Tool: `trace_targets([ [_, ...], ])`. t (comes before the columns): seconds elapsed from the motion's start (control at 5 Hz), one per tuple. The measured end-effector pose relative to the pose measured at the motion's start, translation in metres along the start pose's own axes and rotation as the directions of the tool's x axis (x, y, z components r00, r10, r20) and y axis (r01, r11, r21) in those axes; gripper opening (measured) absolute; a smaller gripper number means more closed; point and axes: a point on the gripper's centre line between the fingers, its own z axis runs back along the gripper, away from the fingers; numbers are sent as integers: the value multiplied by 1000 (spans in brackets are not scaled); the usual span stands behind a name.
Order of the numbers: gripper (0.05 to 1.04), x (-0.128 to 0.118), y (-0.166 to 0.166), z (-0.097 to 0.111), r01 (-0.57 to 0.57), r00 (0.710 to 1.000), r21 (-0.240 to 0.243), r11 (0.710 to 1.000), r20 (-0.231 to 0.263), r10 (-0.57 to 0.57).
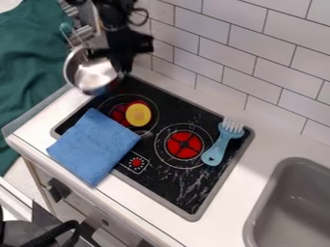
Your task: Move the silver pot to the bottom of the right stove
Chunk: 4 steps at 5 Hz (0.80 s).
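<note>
The green cloth [27, 62] hangs close behind the pot on the far left; if the pot swings that way, it could brush the folds. The blue cloth [93, 144] lies over the stove's [180, 183] front left edge, so a low path would likely drag it along or catch the pot on it. The silver pot [89, 76] is at the stove's back left corner, tilted, its mouth towards the camera. The gripper [120, 69] meets it at its right side, and the jaws are pinching the wall, though the dark parts run together there. If the hold is only on one side, the pot's weight could turn it further or let it slip, and it might come down on its rim and roll. Next along, the yellow thing [138, 115] sits on the left burner [120, 113], right where a straight path would pass; too little height could knock it off. The right burner [185, 144] lies beyond, with the goal probably just in front of it. The blue brush [221, 144] rests beside that burner, so setting down too far right could pin its handle and leave the pot leaning.
</note>
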Motion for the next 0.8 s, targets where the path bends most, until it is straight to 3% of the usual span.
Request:
trace_targets([
  [0.2, 59, -13, -12, 32, 41, 998, -10, 999, 53, -40],
  [0.4, 59, -50, -37, 63, 80, 995, -40, 996, 63, -77],
  [0.8, 59, -119, -69, 73, 63, 997, -51, 997, -46, -66],
])
